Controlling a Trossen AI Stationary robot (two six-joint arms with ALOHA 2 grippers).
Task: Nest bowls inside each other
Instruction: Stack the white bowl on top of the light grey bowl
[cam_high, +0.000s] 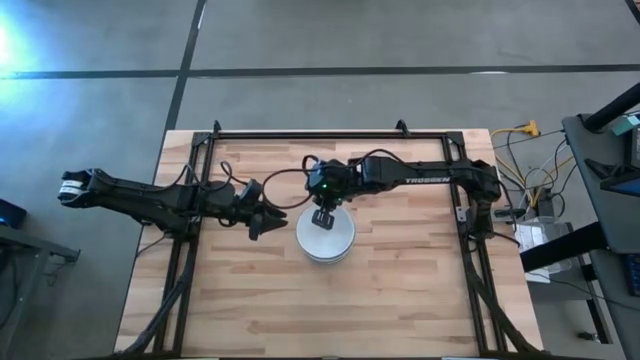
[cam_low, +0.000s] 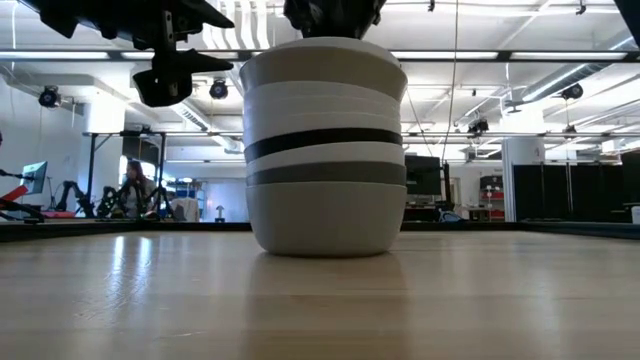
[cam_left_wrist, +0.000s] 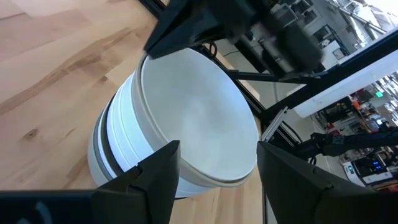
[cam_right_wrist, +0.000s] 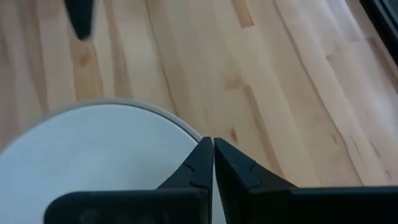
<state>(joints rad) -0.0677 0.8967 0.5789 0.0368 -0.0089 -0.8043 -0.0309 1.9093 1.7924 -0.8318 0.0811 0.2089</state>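
Note:
A stack of nested bowls (cam_high: 325, 236), white with one black and a few grey bands (cam_low: 325, 150), stands by its bottom bowl on the wooden table's middle. The top bowl (cam_left_wrist: 193, 118) is white and hollow side up. My right gripper (cam_high: 322, 217) is shut, pointing down over the far part of the top bowl's rim (cam_right_wrist: 213, 149). My left gripper (cam_high: 266, 218) is open just left of the stack, above table height (cam_low: 170, 85). Its fingers (cam_left_wrist: 158, 174) point toward the stack without touching it. My right gripper comes from above with its shut fingertips right at the top bowl's rim (cam_right_wrist: 185, 132), on the stack's far side. I cannot tell whether they touch the rim. The bowl sits nested in the stack, upright.
A black metal frame (cam_high: 330, 134) runs along the table's far edge and down both sides. Bare wood (cam_high: 330, 310) lies between the stack and the near edge. Beyond the table, a person (cam_low: 130, 190) sits at a bench in the room.

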